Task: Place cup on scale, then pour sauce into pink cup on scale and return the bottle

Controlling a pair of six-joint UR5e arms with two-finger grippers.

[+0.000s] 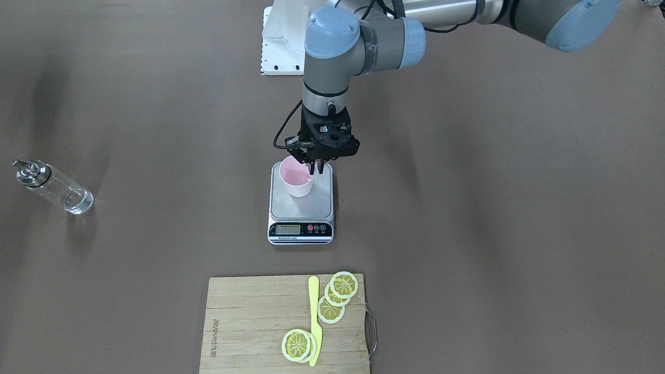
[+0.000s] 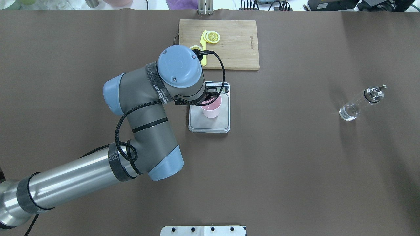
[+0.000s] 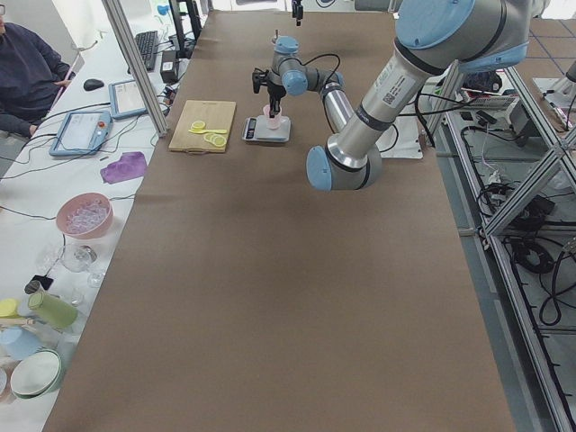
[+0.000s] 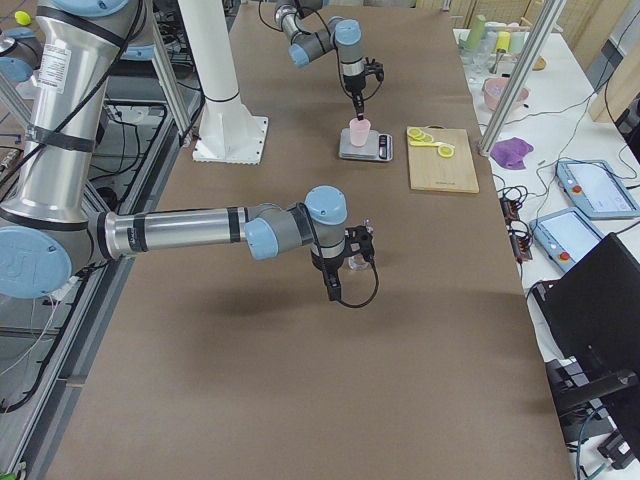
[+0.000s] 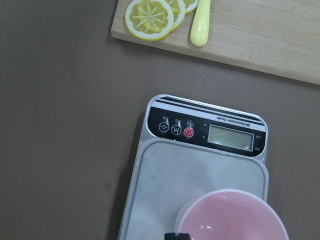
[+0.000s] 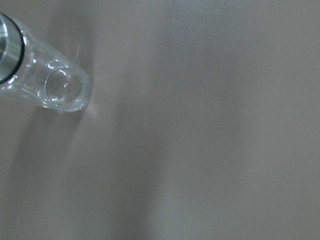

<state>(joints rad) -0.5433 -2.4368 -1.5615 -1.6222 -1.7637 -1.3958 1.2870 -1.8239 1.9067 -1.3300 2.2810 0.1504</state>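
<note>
cup (image 1: 296,179), pale pink and empty, stands upright on the scale (image 1: 311,208), on the half of the steel platform away from the display (image 1: 288,229), so we judge the first step all but done. our left gripper (image 1: 317,167) hangs straight down over it. its fingers are drawn close together at the rim on the side toward our left, and they look to be pinching the wall, one inside and one outside. the cup is thin, light plastic: it will flex under a hard squeeze and tip if dragged, so we should open fully and lift straight up.

well off to the right, at about the same depth, is the bottle (image 1: 54,187), clear glass with a metal spout. it shows slanted in the fixed views, but it stands upright. glass is stiff, smooth and breakable, and heavier than the cup. we would take it across the middle of the body, below the cap, firmly. the right gripper (image 4: 345,268) shows only in the right-side view, close by the bottle, and we cannot tell how wide it stands or whether it holds anything.

beyond the scale lies a cutting board (image 1: 249,311) with lemon slices (image 1: 344,284) and a yellow knife (image 1: 314,317).
</note>
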